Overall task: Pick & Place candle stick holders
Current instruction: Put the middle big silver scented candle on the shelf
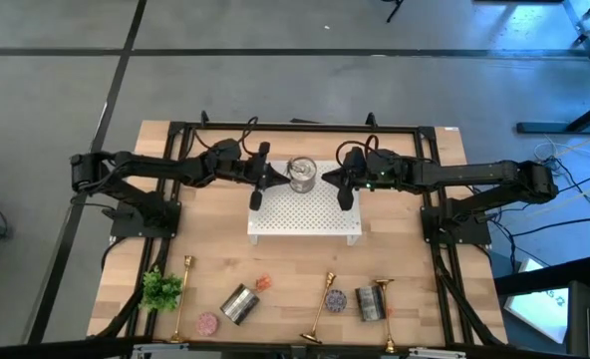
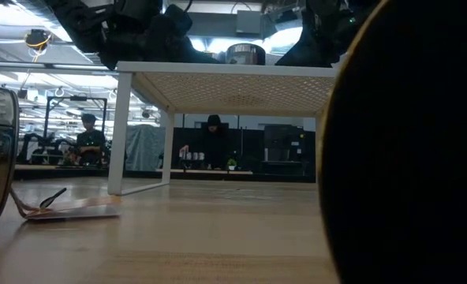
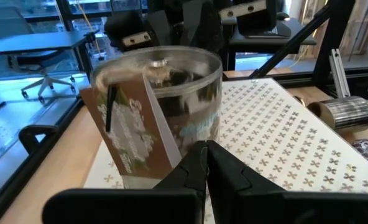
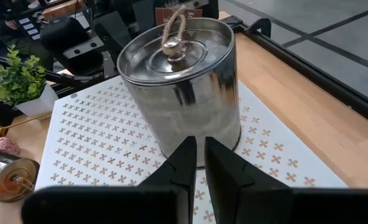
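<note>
Three gold candle stick holders lie on their sides near the table's front edge: one [image 1: 182, 299] at the left, one [image 1: 321, 305] in the middle, one [image 1: 386, 301] at the right. No gripper is near them. Both grippers hover over a white perforated shelf [image 1: 305, 221] at the table's middle. On the shelf stands a silver lidded tin [image 1: 302, 175]. My left gripper [image 3: 206, 152] is shut and points at the tin's labelled side [image 3: 131, 134]. My right gripper [image 4: 198, 146] is shut and points at the tin's opposite side [image 4: 184, 93]. Neither has anything between its fingers.
On the front of the table lie two more silver tins [image 1: 238, 304] [image 1: 368, 302], one small pink candle, one small grey-purple candle and a small green plant [image 1: 160, 289]. A black frame [image 1: 175, 128] rims the table. People sit in the room beyond [image 2: 212, 142].
</note>
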